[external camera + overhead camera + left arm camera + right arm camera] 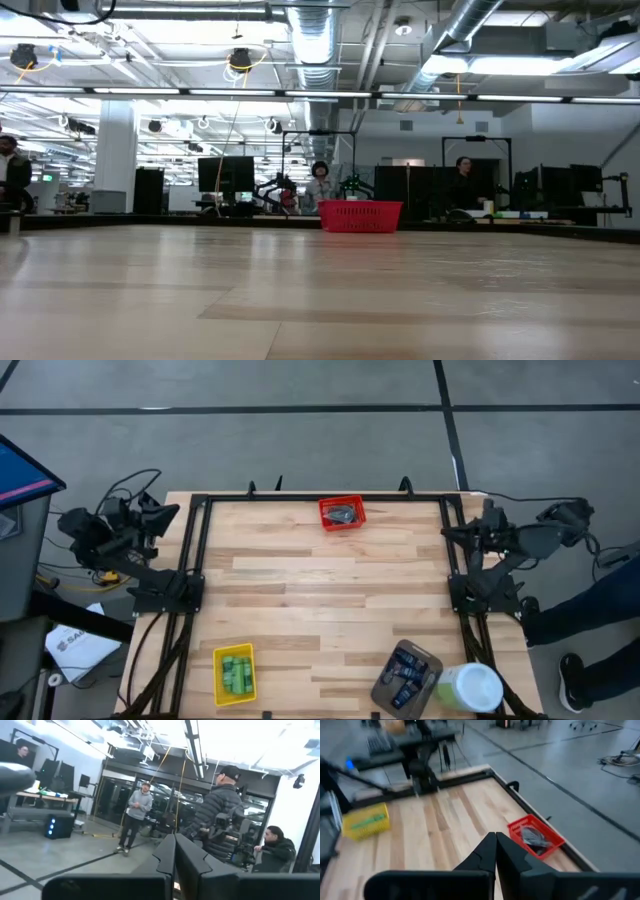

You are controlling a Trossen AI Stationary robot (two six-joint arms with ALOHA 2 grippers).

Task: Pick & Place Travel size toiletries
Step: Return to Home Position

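Note:
Several bright green bottles lie in a yellow basket by the table's near edge, left of centre. Small dark blue tubes lie in a grey container near the right near corner. A grey plastic bag sits in a red basket at the far edge; the right wrist view shows the bag too. My left gripper is shut, folded back at the table's left edge, facing the room. My right gripper is shut, moving at the right edge, high above the wood.
A big pale green and white tub stands beside the grey container at the near right corner. A black frame runs along the table's left, right and far sides. Bare wood fills the middle. People stand in the room beyond the table.

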